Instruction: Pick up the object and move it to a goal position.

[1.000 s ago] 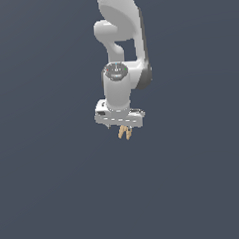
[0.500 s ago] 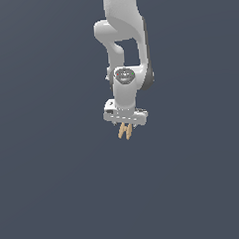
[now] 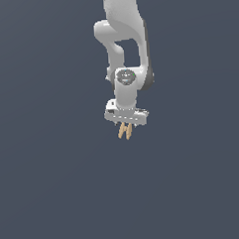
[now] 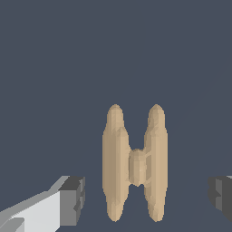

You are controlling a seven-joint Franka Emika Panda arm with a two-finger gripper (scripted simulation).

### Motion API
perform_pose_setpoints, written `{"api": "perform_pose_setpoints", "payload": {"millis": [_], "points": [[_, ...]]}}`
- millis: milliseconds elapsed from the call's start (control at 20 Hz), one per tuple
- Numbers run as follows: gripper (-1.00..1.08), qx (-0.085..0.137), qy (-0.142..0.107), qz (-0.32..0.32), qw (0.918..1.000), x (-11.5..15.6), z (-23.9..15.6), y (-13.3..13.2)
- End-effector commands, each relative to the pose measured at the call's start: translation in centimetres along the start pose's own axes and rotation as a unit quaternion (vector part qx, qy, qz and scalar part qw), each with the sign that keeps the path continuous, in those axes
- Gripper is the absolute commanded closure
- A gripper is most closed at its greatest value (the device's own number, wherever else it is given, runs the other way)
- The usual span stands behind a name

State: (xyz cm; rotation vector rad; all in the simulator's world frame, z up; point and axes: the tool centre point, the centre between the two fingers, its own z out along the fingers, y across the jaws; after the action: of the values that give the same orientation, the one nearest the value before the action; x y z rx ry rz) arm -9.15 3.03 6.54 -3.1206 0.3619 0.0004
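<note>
The object (image 4: 135, 164) is tan, with two long rounded lobes joined by a short middle bar. In the wrist view it lies between my two dark fingertips, one (image 4: 72, 200) on each side, with a gap between each tip and the object. My gripper (image 4: 145, 195) is open and touches nothing. In the exterior view the object (image 3: 125, 131) pokes out just below the white hand of my gripper (image 3: 126, 124), which points straight down over it. The fingers themselves cannot be made out there.
A plain dark grey-blue surface (image 3: 55, 184) fills both views. The white arm (image 3: 124, 37) rises from the hand out of the top of the exterior view. No other objects or goal marker show.
The hand has shifted slightly toward the exterior view's right and come down a little over the object, and more of the object shows below it. The object has stayed about where it was.
</note>
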Motion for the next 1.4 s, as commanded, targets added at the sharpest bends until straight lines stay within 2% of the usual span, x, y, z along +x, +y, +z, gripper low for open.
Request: {"api": "perform_pose_setpoints", "payload": {"millis": [0, 400, 700, 750, 1350], "points": [[-0.92, 0.000, 0.000, 0.000, 1.0000, 0.0, 0.5, 0.0], [-0.92, 0.000, 0.000, 0.001, 1.0000, -0.2, 3.9, 0.0], [-0.92, 0.000, 0.000, 0.001, 1.0000, -0.2, 4.8, 0.0], [1.08, 0.000, 0.000, 0.001, 1.0000, -0.2, 4.8, 0.0], [1.08, 0.000, 0.000, 0.002, 1.0000, -0.1, 4.8, -0.1]]}}
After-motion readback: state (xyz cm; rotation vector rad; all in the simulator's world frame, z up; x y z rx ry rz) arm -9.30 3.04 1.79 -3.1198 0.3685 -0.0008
